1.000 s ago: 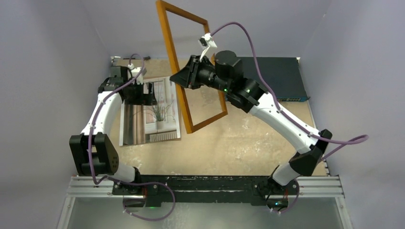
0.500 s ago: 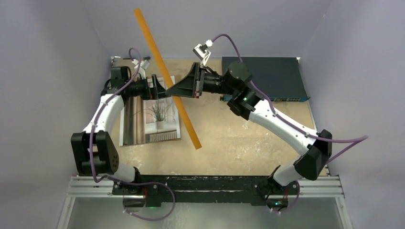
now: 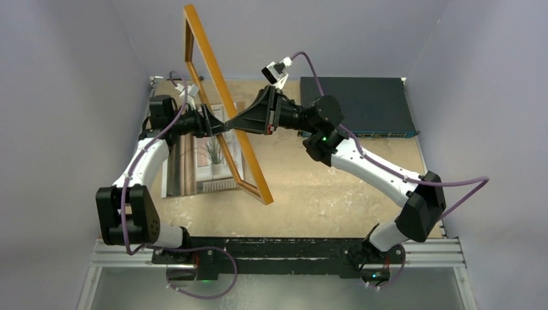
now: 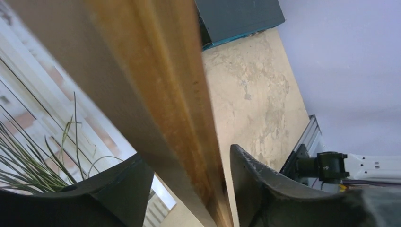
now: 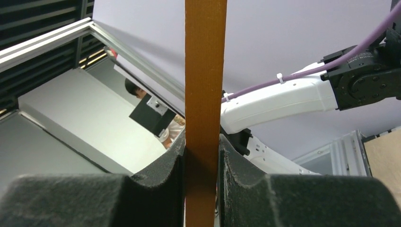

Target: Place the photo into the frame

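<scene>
Dark blue flat box (image 3: 381,103) lying at far right of beige tabletop (image 3: 323,194).

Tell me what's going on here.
The right gripper is clamped on one rail of the frame, holding it up on edge above the table. The left gripper straddles the same rail from the other side, open, with a gap showing at one finger. The photo lies face up on the table below, not yet in the frame.
</scene>
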Controlling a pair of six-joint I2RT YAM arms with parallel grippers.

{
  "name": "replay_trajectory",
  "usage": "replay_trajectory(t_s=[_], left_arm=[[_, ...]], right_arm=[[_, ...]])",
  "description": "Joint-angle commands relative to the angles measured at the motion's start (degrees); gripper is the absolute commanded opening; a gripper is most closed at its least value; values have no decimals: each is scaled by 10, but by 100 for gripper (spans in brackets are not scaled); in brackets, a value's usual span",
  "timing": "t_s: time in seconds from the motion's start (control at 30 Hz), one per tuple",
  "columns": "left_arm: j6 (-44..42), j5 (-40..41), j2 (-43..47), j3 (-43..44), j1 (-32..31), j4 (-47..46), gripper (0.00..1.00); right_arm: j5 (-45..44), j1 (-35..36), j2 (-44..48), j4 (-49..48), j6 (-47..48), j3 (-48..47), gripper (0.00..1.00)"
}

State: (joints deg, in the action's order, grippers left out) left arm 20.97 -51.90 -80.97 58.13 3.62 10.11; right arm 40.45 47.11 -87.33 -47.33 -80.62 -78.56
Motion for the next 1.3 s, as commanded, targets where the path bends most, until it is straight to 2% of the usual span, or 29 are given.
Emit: replay_trajectory(t_s=[0.0,0.03,0.1,0.17,0.23,0.33,0.43,0.47,0.6,0.77,0.87,0.93,1.1,1.27], left_arm=[[-5,-12,10,-4,1,-28,45],[-5,-8,12,-7,1,-30,35],[-9,6,18,-7,1,-27,23],[-31,27,21,1,2,-4,16],[-55,60,25,11,2,35,11],[-77,108,32,15,2,68,6],[-83,139,42,9,2,81,2],[-83,148,45,7,1,85,0],[-77,154,48,4,2,103,0],[-75,144,54,-2,1,126,0],[-87,138,62,-11,0,135,1],[-110,136,59,-11,-2,153,11],[-168,144,40,-13,-4,189,29],[-198,156,21,-25,-7,191,34]], right_arm=[[-7,-5,16,-96,-5,19,0],[-7,-6,14,-100,-7,27,0],[-5,-12,14,-103,-11,41,0],[-1,-28,21,-77,3,53,12],[-9,-58,47,10,62,59,22],[-56,-91,86,205,184,40,42],[-114,-106,101,339,261,19,48],[-121,-106,101,364,275,17,48],[-141,-106,98,424,305,23,30],[-230,-106,100,556,379,-8,26],[-281,-108,113,605,409,-5,1],[-281,-114,127,619,415,11,0],[-265,-131,170,629,399,62,0],[-241,-150,202,624,378,107,0]])
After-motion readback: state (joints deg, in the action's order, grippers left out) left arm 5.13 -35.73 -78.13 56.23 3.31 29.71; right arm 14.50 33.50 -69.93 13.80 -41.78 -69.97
